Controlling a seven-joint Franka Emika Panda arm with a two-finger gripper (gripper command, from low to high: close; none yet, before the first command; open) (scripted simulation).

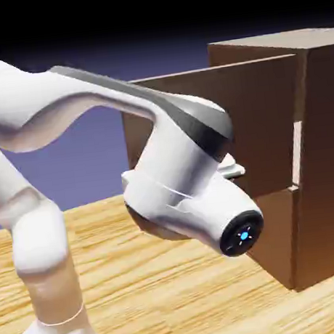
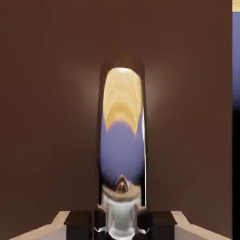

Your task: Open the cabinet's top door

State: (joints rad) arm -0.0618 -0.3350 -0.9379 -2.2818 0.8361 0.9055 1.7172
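Observation:
The dark brown cabinet (image 1: 328, 144) stands at the right of the exterior view. Its top door (image 1: 259, 115) is set out from the cabinet's body, and a pale gap shows at its right edge. My white hand (image 1: 194, 189) is pressed up to the door's front and hides the fingers there. In the hand view the door's brown panel (image 2: 47, 117) fills the picture. The curved silver handle (image 2: 121, 140) runs up the middle. My gripper (image 2: 121, 226) is shut on the handle's lower end, with a dark finger on either side of it.
The lower, shorter brown panel (image 1: 277, 238) sits set back beneath the top door. The cabinet stands on a light wooden table (image 1: 138, 275). My arm's base link (image 1: 45, 286) rises at the lower left.

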